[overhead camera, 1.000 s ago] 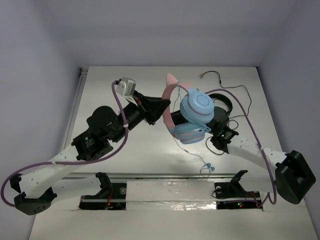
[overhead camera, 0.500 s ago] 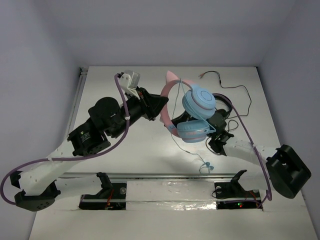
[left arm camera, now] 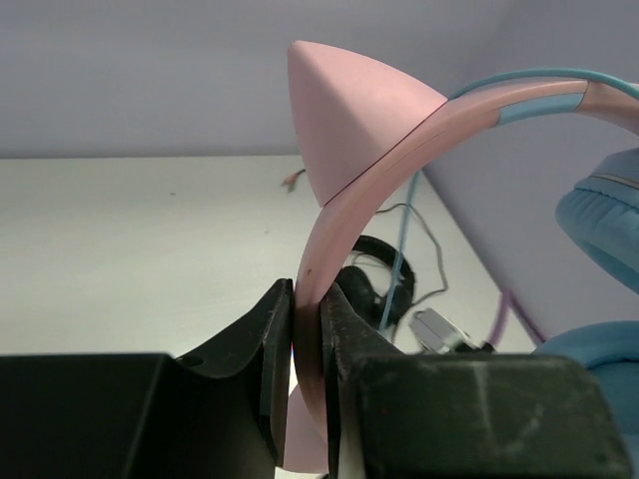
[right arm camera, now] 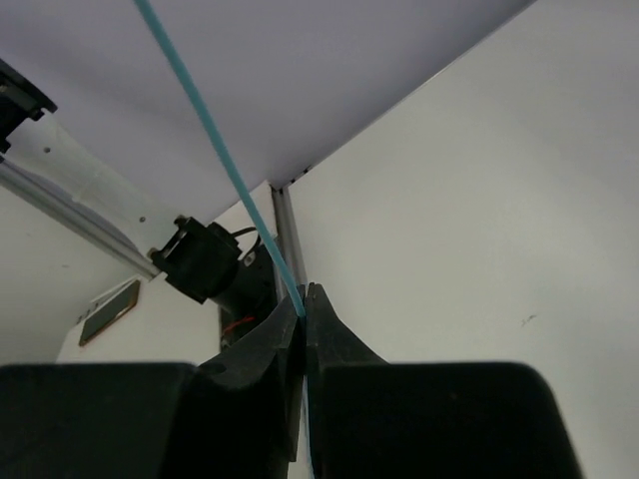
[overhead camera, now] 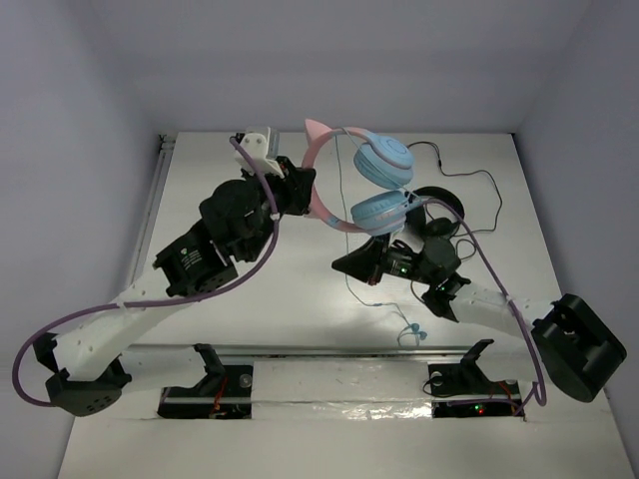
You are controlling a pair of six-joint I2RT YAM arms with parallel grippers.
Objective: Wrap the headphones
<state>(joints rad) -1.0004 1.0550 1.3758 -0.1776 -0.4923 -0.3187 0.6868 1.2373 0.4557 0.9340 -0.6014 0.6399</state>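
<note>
Headphones (overhead camera: 382, 160) hang in the air over the far half of the desk (overhead camera: 300, 299), and we see them whole only from above. There the pink headband arches left with one cat ear on top, and the two blue earcups sit one above the other at the right.

The left arm (overhead camera: 190, 269) reaches in from the left. Its gripper (overhead camera: 303, 190) is clamped on the headband, and the wrist view shows the jaws pressed flat against both sides of the band (left arm camera: 308, 299). That view cuts the earcups off at its right edge, and the fingers hide the band's lower run.

The right arm (overhead camera: 489, 299) lies low across the right of the desk. Its gripper (overhead camera: 339, 267) points left below the earcups, pinched on the cable (overhead camera: 349, 239). From above the dark tips swallow the thin line, so we cannot make out the contact there. The wrist camera shows it entering the closed jaws (right arm camera: 304, 299) under tension.

Black headphones (overhead camera: 439, 200) lie on the desk behind, partly covered by the lower earcup and the right arm.

The cable's loose end (overhead camera: 411, 334) rests near the front edge, too small to read.
</note>
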